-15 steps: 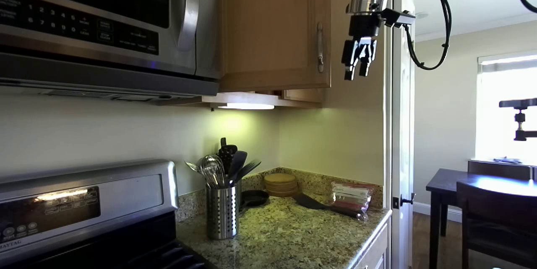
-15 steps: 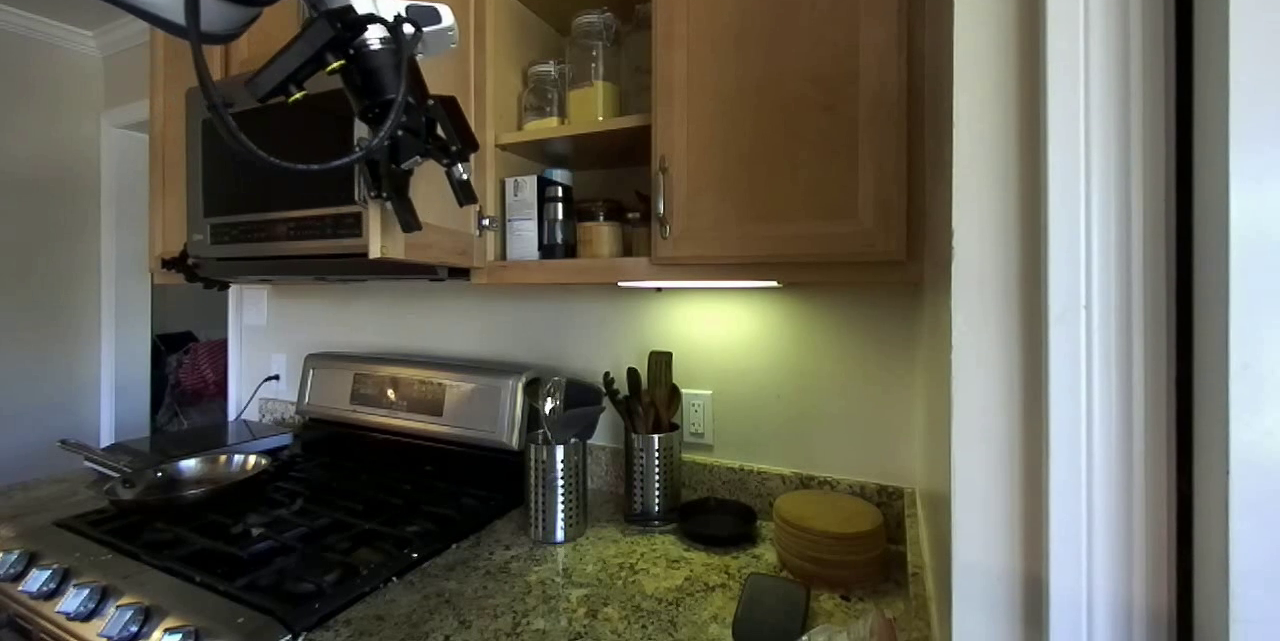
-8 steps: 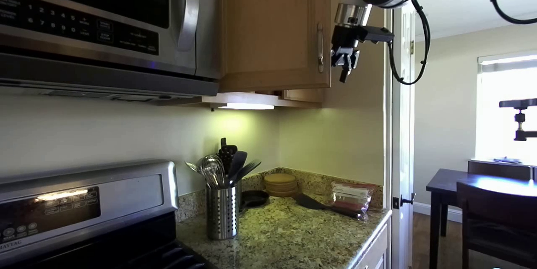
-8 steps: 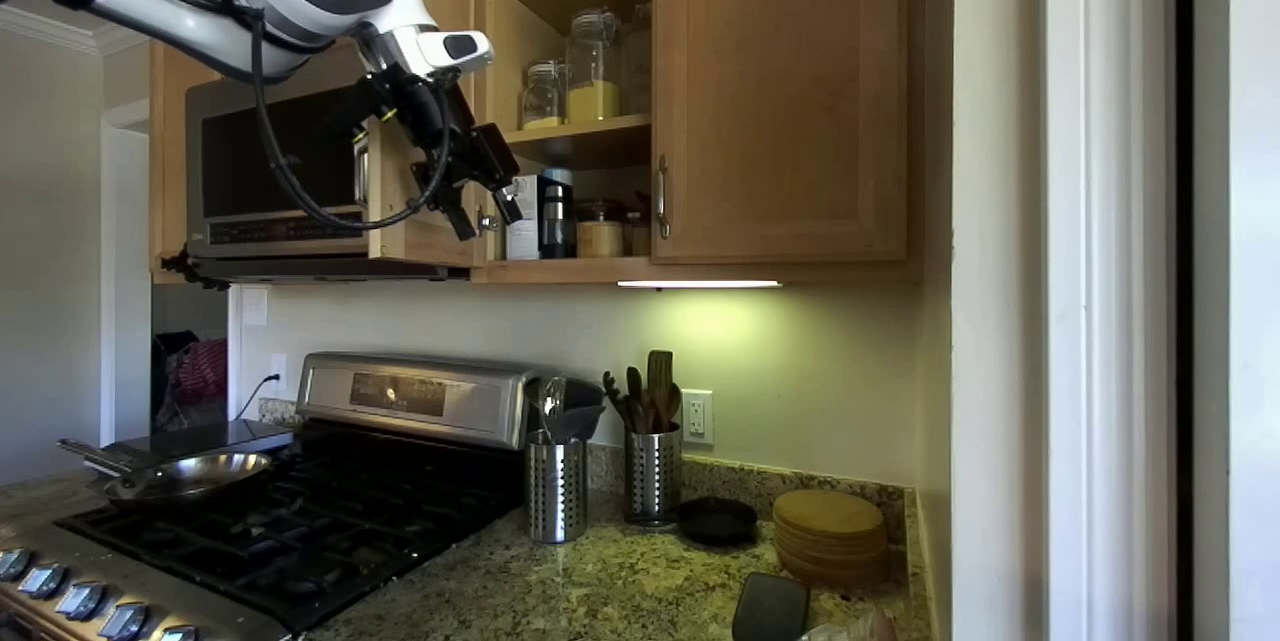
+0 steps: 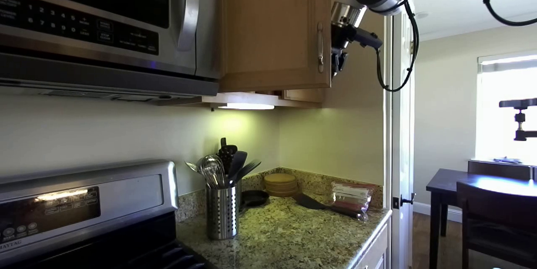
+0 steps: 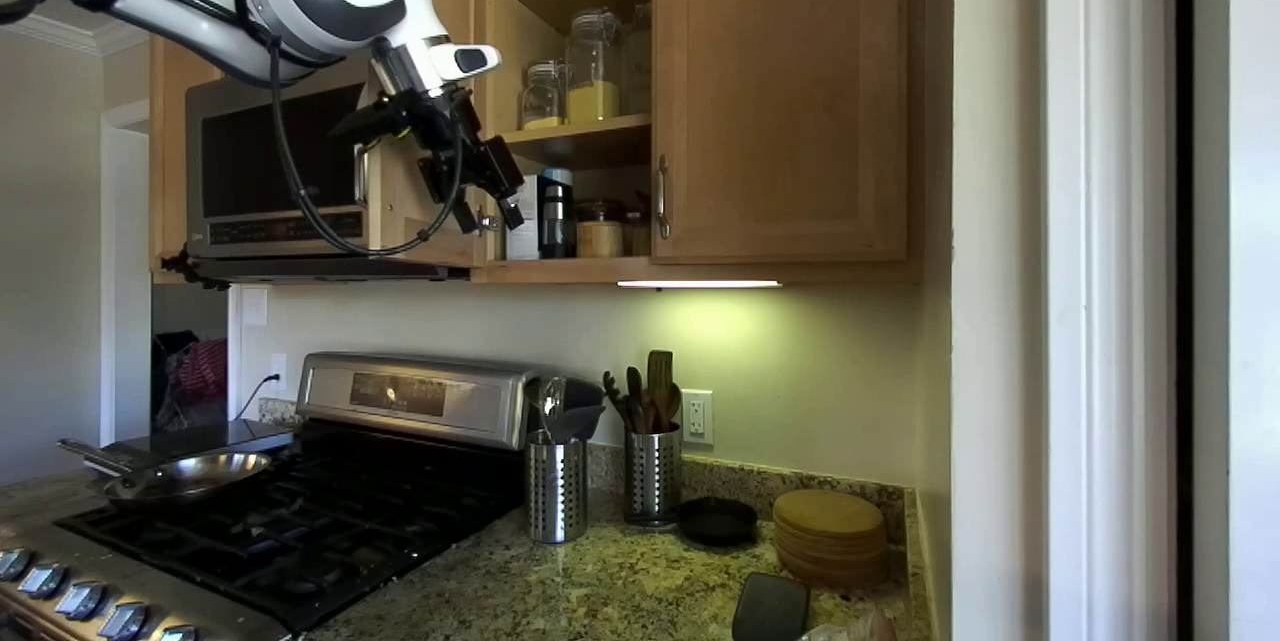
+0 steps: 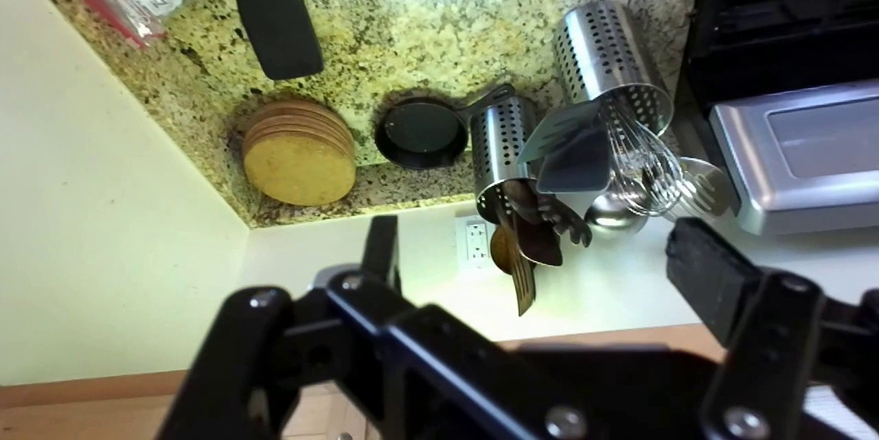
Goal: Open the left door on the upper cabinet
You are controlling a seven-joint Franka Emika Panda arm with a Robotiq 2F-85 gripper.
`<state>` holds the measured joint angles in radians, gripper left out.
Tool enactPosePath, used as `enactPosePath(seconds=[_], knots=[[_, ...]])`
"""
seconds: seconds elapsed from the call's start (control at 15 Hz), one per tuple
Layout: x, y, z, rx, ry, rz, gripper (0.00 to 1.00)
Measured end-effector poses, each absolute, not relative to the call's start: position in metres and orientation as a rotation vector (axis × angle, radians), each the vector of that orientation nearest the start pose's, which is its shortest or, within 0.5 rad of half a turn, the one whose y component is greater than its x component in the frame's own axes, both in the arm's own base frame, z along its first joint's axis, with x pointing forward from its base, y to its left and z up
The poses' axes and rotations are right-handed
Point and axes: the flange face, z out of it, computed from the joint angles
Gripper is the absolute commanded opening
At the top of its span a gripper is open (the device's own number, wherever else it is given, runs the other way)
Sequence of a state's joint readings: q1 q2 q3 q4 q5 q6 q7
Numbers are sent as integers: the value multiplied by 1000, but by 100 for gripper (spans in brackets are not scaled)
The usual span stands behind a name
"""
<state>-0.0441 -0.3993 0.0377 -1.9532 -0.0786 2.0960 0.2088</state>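
The left door (image 5: 272, 30) stands swung open toward the microwave. Its slim metal handle (image 5: 320, 47) faces away from my gripper. In an exterior view the door's inner face (image 6: 425, 246) shows left of the cabinet opening. The upper cabinet (image 6: 570, 272) shows shelves with jars; its right-hand door (image 6: 780, 101) is closed. My gripper (image 6: 490, 218) is open and empty by the inner side of the open door, in front of the opening. In an exterior view the gripper (image 5: 337, 65) is partly hidden behind the door's edge. In the wrist view its fingers (image 7: 538, 241) are wide apart.
The microwave (image 5: 96, 13) is beside the open door. Below are the stove (image 6: 280, 511), utensil holders (image 6: 557, 491), a small black pan (image 6: 718, 521) and stacked round tan boards (image 6: 830, 536) on the granite counter (image 5: 285, 235). A wall (image 5: 356, 134) borders the cabinet on the right.
My arm has reached in, carrying the open gripper to the inner side of the door and partly behind its edge. The door looks the same in all frames.
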Motion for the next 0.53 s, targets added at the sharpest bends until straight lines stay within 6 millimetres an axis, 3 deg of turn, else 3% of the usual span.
enactPosePath(seconds=[0.53], knots=[[450,20,719,-2975,126,-906,100]])
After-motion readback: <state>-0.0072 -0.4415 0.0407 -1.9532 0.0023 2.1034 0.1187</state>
